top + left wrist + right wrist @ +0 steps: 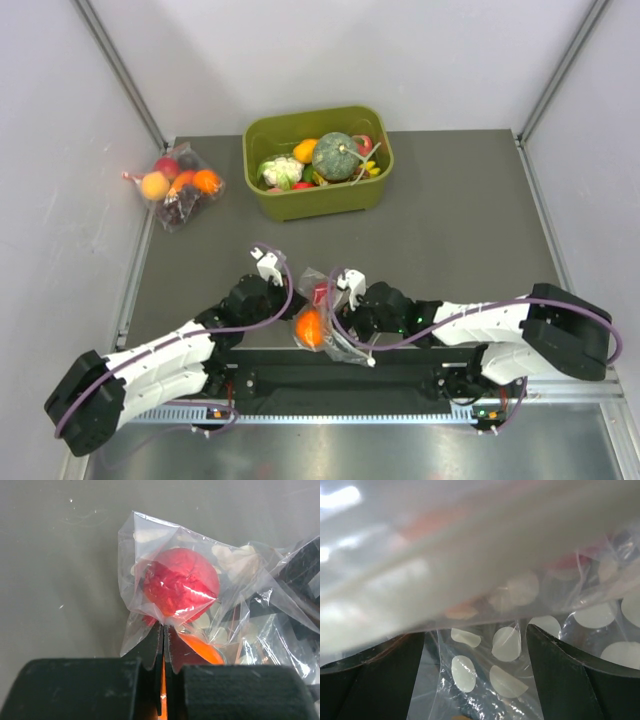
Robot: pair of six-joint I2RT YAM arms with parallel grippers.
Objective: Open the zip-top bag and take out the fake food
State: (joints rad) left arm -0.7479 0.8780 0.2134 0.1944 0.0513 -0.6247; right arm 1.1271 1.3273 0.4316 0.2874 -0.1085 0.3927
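The zip-top bag, clear with white dots, hangs between both grippers at the table's near edge. A red fruit and an orange fruit sit inside it; from above the orange fruit lies below the red fruit. My left gripper is shut, pinching a fold of the bag's film just under the red fruit. My right gripper is open wide, with loose dotted film of the bag lying between its fingers. A dark green pumpkin rests in the green tub.
The green tub at the back also holds a white cauliflower and other toy produce. A smaller dotless bag of fruit lies at the back left. White walls enclose the dark table.
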